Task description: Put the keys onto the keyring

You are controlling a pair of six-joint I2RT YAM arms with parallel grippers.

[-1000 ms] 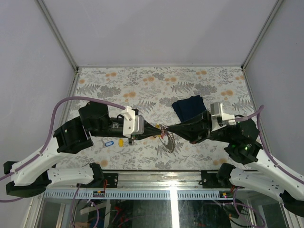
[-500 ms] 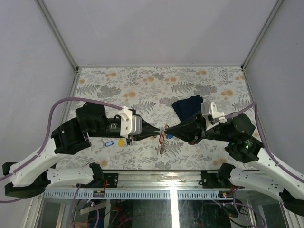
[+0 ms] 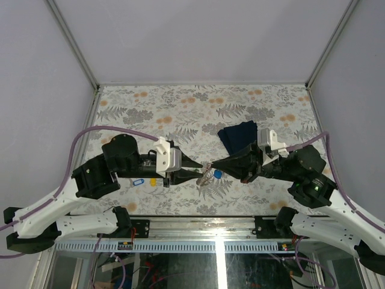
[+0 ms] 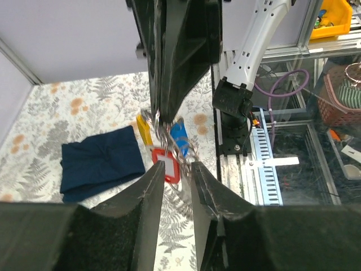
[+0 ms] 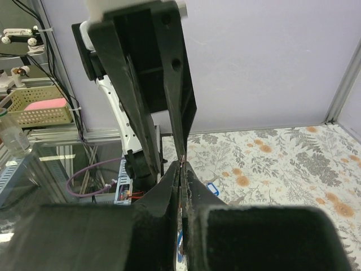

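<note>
With the left hand (image 3: 200, 170) parted, gripping nothing, the keyring (image 3: 206, 177) dangles from the right hand (image 3: 211, 166)'s tight pinch alone and could slip.

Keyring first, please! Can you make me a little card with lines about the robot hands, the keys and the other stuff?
Ring: big silvery round metal keyring with plastic tags, held up above the flowery table
Right arm: right gripper shut on the keyring's rim
Left arm: left gripper with jaws parted, the red tag showing between its fingers
Loose keys: small blue-tagged key and yellow-tagged key lying on the table by the left arm
Cloth: dark navy folded cloth flat on the table, untouched
</note>
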